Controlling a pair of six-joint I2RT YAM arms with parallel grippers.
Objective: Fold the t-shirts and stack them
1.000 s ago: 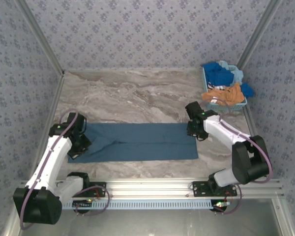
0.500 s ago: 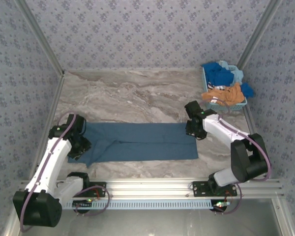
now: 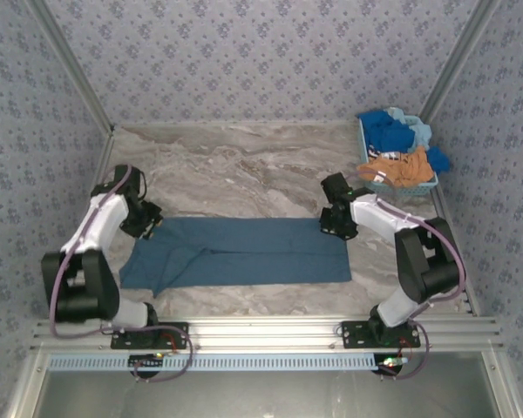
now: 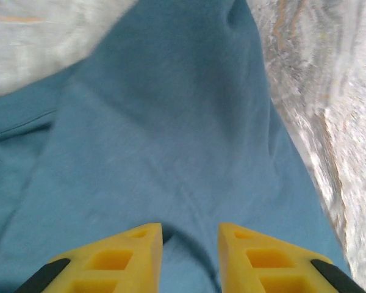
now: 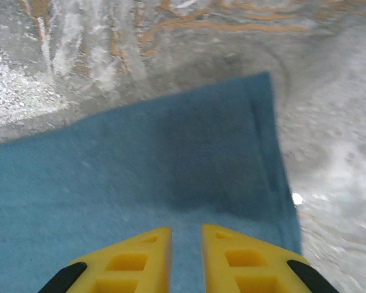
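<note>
Soft slate-blue t-shirt [image 3: 244, 251], limp and light, I judge; I'd pinch its far corners. Left claw [image 4: 189, 236] and right claw [image 5: 186, 235] stand narrowly parted; whether either grips cloth I cannot tell.

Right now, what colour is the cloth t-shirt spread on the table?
The t-shirt is plain slate-blue, clearest in the top external view.
</note>
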